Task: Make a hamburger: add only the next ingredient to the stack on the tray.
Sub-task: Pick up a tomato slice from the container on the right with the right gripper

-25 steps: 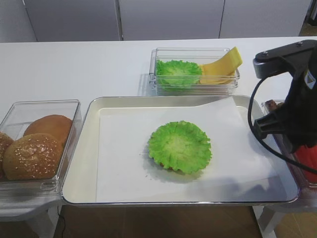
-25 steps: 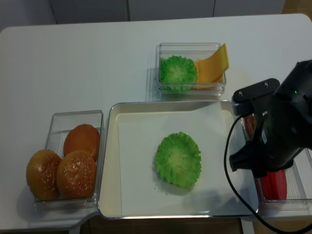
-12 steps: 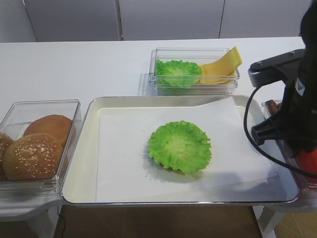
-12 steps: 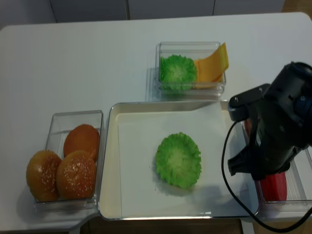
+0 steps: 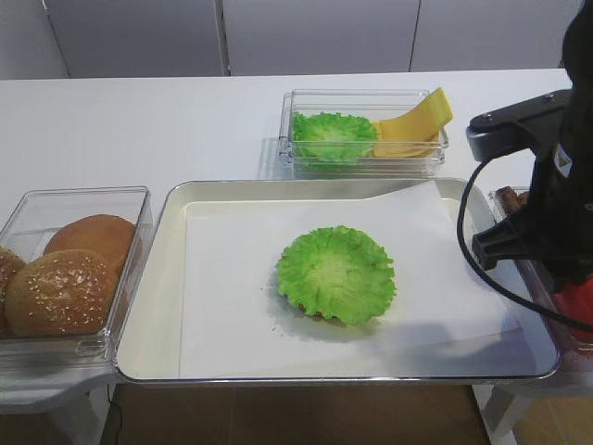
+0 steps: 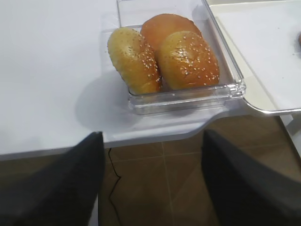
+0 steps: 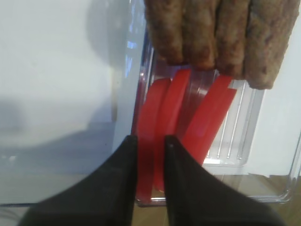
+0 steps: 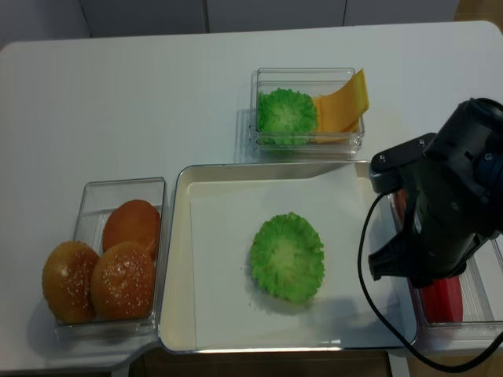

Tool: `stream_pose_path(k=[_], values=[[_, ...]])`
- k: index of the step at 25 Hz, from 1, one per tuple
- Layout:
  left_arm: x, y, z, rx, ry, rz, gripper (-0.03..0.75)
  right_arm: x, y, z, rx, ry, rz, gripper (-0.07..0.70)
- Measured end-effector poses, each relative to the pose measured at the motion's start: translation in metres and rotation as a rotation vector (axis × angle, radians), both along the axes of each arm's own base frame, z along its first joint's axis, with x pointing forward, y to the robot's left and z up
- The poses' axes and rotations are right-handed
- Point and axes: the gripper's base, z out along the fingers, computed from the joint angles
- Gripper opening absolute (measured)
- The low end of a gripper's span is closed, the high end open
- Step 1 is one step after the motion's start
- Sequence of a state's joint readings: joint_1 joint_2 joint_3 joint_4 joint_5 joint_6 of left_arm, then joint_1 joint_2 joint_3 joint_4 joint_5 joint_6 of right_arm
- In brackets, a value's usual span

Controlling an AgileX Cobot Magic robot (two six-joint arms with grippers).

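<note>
Over the last second the right end effector (image 7: pixel 149 176) had narrowed its fingers around the edge-on tomato slice (image 7: pixel 149 122) in the clear box (image 7: pixel 244 186) to the right of the tray (image 5: pixel 157 306), and now they stood close on either side of it, seemingly pinching it. That suggested the grasp was nearly made, leaving the lift and carry to the lettuce-topped stack (image 5: pixel 336 273), which sat unchanged mid-tray. The left end effector (image 6: pixel 150 183) hung spread wide and empty beside the bench (image 6: pixel 47 70) edge, near the buns (image 6: pixel 164 56).

My 2 high cameras look down on the tray (image 5: pixel 157 269) from the front, while my wrist cameras sit close over the side boxes.
</note>
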State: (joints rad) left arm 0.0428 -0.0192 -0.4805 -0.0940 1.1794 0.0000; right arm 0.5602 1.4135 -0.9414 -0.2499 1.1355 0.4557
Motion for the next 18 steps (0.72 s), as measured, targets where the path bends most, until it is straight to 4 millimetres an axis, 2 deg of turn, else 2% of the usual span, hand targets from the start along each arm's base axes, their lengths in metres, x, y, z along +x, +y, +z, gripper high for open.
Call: stream_pose_path(k=[12, 18], values=[[0.0000, 0.0000, 0.0000, 0.000, 0.000, 0.000, 0.477, -0.0009, -0.0012, 0.0021, -0.003, -0.007, 0.001, 0.111], [0.0000, 0.0000, 0.0000, 0.000, 0.000, 0.000, 0.477, -0.0025, -0.0022, 0.0050, 0.001, -0.014, 0.000, 0.065]])
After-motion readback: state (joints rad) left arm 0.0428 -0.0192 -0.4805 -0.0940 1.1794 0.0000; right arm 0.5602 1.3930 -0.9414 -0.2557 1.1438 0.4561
